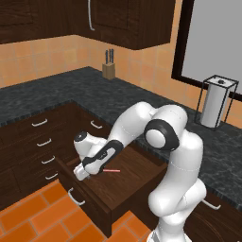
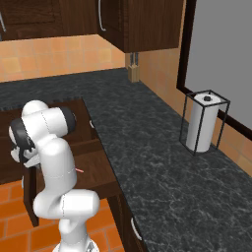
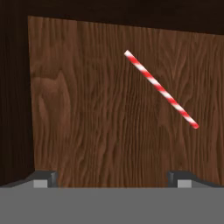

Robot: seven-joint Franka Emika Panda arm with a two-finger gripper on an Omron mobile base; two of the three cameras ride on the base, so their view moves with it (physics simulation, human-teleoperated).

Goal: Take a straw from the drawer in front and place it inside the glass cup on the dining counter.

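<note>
The wide dark-brown drawer (image 1: 134, 182) stands pulled open, its silver handle (image 1: 75, 196) facing outward. A thin red-and-white striped straw (image 3: 162, 89) lies loose and diagonal on the drawer's wooden bottom (image 3: 87, 109). From the left base view the straw (image 1: 112, 170) shows just right of my hand; in the right base view it is a tiny red sliver (image 2: 78, 171). My gripper (image 3: 111, 178) hangs open over the drawer bottom, pointing down, nothing between its fingers, with the straw ahead of it and toward the right fingertip's side. The gripper (image 1: 85, 173) sits at about the height of the drawer's rim. The glass cup and the dining counter are out of view.
Black speckled granite counter (image 2: 147, 147) wraps the corner behind the drawer. On it stand a knife block (image 1: 109, 70) and a wire-framed paper towel roll (image 2: 203, 123). Narrower stacked drawers (image 1: 43, 142) sit to the left, with upper cabinets overhead and orange floor tiles (image 1: 38, 217) below.
</note>
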